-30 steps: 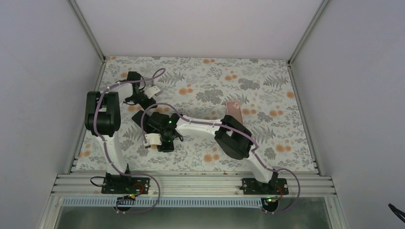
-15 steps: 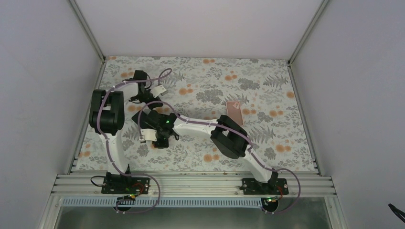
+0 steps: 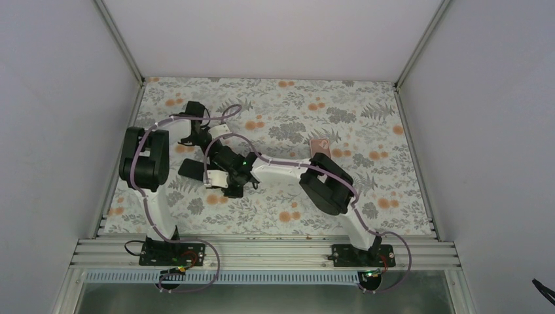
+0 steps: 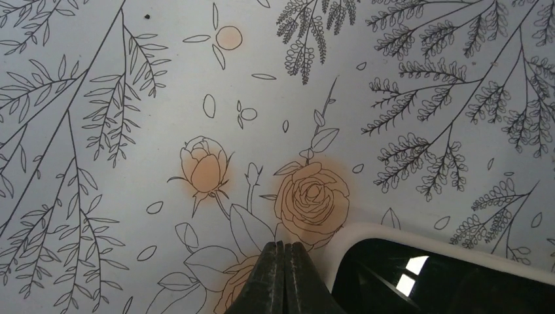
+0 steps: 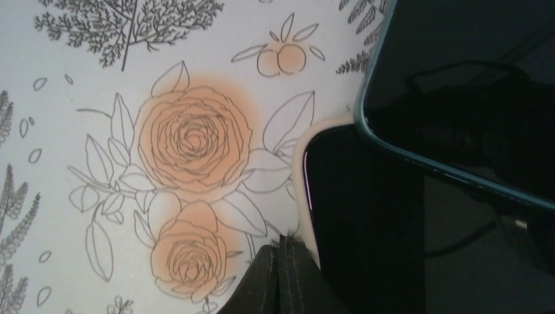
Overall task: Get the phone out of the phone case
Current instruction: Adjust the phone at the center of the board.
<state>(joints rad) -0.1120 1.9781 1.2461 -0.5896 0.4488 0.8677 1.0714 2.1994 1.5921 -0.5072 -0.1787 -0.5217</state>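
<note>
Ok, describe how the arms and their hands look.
The left arm and right arm have white links, black joints and looping purple cables. A green light glows near the right wrist. The left hand and right hand have dark, tapering fingers.

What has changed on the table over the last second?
The right gripper slid away from the bases, its elbow now covering part of the pink phone. The left gripper shifted right. Both stayed shut, holding nothing; the pink phone did not move.

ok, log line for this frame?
phone: overlapping case | left gripper: shut, empty, beside case corner | right gripper: shut, empty, tip at case rim | phone fully out: cannot tell
</note>
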